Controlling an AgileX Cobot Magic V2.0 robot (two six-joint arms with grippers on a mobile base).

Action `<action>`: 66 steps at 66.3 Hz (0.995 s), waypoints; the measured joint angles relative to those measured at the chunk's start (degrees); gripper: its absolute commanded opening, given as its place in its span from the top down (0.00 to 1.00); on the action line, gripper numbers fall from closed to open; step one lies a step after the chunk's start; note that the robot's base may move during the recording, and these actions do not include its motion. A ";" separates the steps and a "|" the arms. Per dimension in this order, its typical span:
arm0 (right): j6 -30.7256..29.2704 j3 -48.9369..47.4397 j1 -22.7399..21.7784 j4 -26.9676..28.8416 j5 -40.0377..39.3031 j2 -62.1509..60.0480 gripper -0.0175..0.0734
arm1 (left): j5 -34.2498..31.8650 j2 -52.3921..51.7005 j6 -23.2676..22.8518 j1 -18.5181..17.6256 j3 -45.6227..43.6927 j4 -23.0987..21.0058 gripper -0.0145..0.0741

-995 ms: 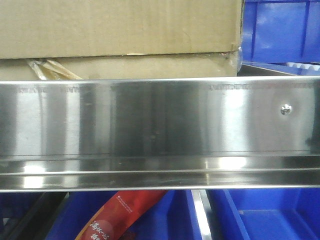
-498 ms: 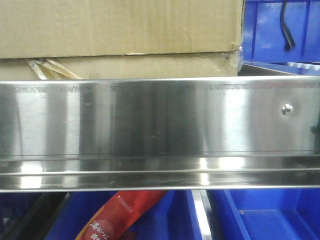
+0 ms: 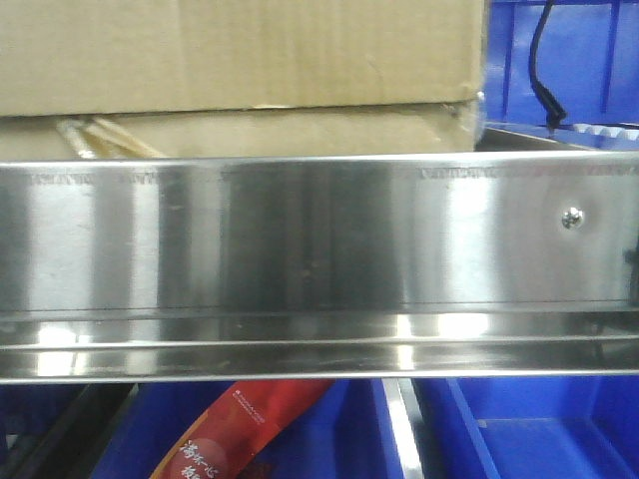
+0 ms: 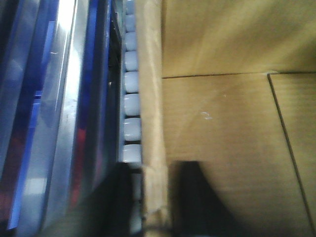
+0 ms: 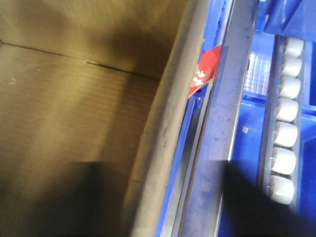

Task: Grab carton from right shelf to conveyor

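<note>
The brown carton (image 3: 240, 60) rests on the right shelf behind its shiny steel rail (image 3: 300, 239), yellowish tape showing at its lower left. In the left wrist view, my left gripper (image 4: 155, 197) is shut on the carton's (image 4: 222, 123) side wall, one dark finger inside and one outside. In the right wrist view, my right gripper (image 5: 165, 187) is open and straddles the opposite wall of the carton (image 5: 74, 108), with a wide gap on the outer side. The conveyor is out of view.
Blue bins stand right of the carton (image 3: 569, 60) and under the rail (image 3: 539, 429). A red packet (image 3: 240, 429) lies in a lower bin. White rollers (image 4: 131, 106) (image 5: 285, 113) run alongside the carton. A black cable (image 3: 539, 70) hangs at upper right.
The black cable has come into view at the upper right and reached further down. The carton and the rail have barely shifted.
</note>
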 measured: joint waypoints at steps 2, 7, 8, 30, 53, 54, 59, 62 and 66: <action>0.00 0.00 0.00 -0.19 0.13 0.00 0.88 | 0.00 0.00 0.00 0.00 0.00 0.00 0.83; 0.12 0.00 0.00 -0.19 0.26 0.00 0.88 | 0.00 0.00 0.00 0.00 -0.02 -0.09 0.84; 0.12 0.00 0.00 -0.19 0.26 0.00 0.88 | 0.00 0.00 0.00 0.00 -0.13 -0.09 0.85; 0.21 0.11 0.00 -1.38 0.77 -5.29 0.88 | 0.20 -4.62 0.00 0.00 -0.57 -2.13 0.85; 0.46 8.00 0.33 -1.50 -0.31 -20.84 0.88 | 0.33 -16.60 0.00 -3.16 0.55 -4.64 0.85; 0.46 8.85 0.33 -1.50 -0.31 -21.84 0.88 | 0.33 -17.38 0.00 -3.90 1.09 -4.48 0.85; 0.57 13.69 0.33 -1.75 -0.18 -25.20 0.88 | 0.68 -19.39 -1.14 -6.79 3.62 -3.40 0.85; 0.57 16.71 0.33 -1.88 -0.08 -27.45 0.88 | 0.85 -20.86 -2.10 -9.43 5.43 -2.11 0.85; 0.57 20.20 0.33 -1.88 0.08 -30.13 0.88 | 0.94 -22.66 -3.97 -12.16 8.94 -0.24 0.85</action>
